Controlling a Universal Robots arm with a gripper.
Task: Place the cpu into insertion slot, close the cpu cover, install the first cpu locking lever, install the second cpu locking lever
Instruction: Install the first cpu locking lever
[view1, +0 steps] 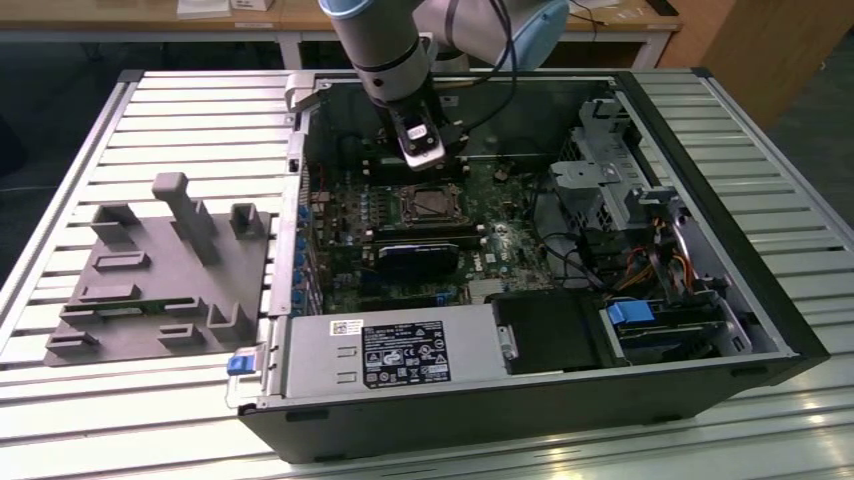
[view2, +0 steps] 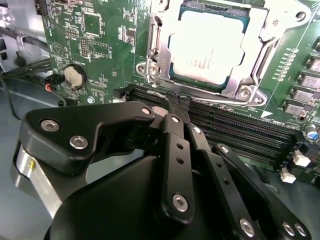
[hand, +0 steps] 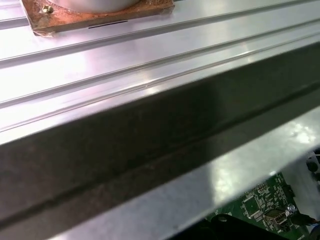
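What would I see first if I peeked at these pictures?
The big open computer case on the slatted table, with the robot arm reaching down into it. In the second wrist view, the shiny cpu sits framed by its cpu cover, and the black gripper hangs by the long memory slots.

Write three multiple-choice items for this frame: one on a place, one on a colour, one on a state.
1. Where is the cpu?
A) in the insertion slot
B) outside the case
C) on the power supply
2. What colour is the motherboard?
A) blue
B) green
C) red
3. How is the cpu cover?
A) standing upright
B) off the board
C) lying flat around the cpu

Answers: 1 A, the chip sits inside the socket; 2 B, the board is green in the exterior view and both wrist views; 3 C, the frame lies flat around the chip.
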